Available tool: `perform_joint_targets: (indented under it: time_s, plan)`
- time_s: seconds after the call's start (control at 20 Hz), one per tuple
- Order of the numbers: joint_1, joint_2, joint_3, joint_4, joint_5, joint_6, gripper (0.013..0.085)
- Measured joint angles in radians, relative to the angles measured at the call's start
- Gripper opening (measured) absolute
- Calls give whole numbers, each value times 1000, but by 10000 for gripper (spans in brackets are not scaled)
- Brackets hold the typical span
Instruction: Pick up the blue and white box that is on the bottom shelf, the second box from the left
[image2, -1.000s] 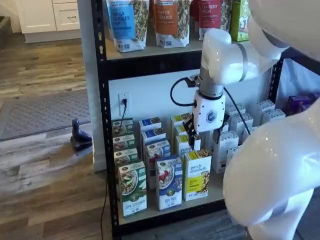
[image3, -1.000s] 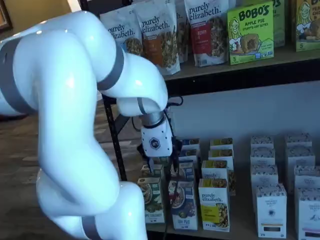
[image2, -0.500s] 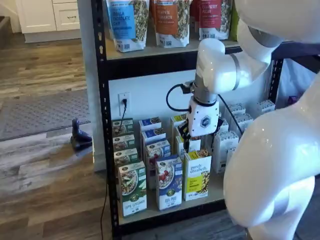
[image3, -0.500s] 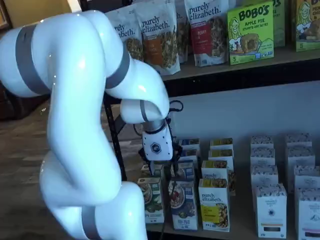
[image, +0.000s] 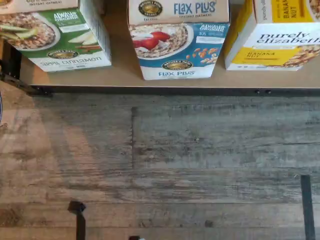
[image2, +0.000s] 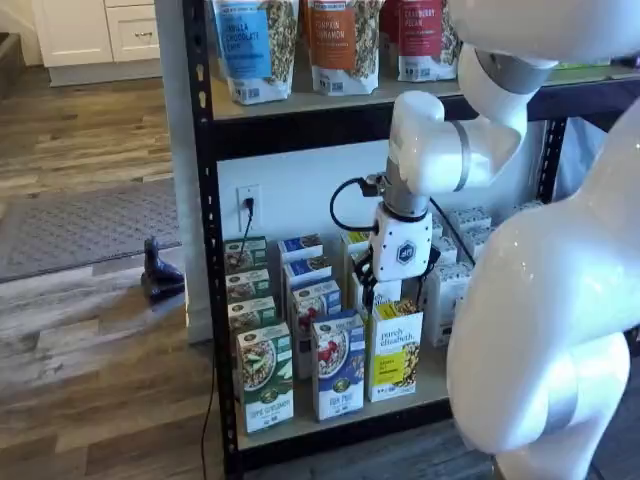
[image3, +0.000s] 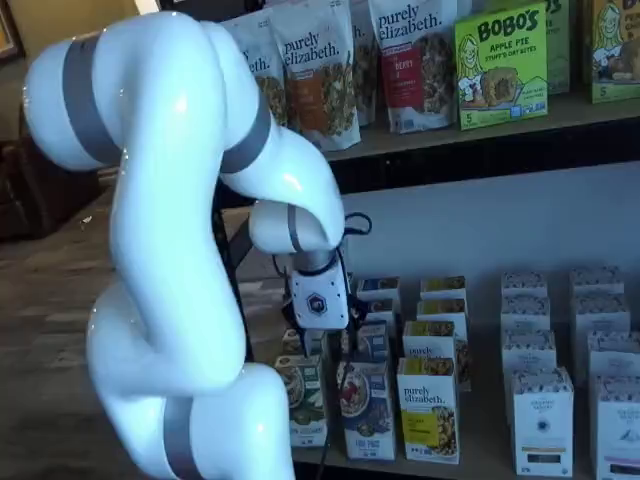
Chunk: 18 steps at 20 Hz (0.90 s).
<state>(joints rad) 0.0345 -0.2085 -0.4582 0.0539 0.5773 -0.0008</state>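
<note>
In plain view in front of the boxes in both shelf views, hangs fingers-down over the floor in front of the bottom shelf (image2: 432, 384): gripper (image2: 375, 288), jaws spread wide, pinching nothing. Sits above and just in front of the front row, closer to the yellow box (image2: 395, 350) than to the green and white box (image2: 264, 378). Between those two, upright at the shelf's front edge and untouched: blue and white box (image2: 338, 365). In the wrist view, same box (image: 177, 50) centred, just behind the black front rail (image: 150, 90), grey wood floor (image: 165, 160) beyond.
</note>
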Motion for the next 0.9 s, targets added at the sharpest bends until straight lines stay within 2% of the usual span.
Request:
perform_joint_targets:
  time_s: [0.1,0.35,0.6,0.9]
  plan:
    - [-9,33,-10,5,-19,-14,850]
    - [-35,135,-37,-31,-98,-10,850]
    - [-49,242,-74,-38,-169,-21,850]
    - [-46,356,-135,-7,-212,-47,850]
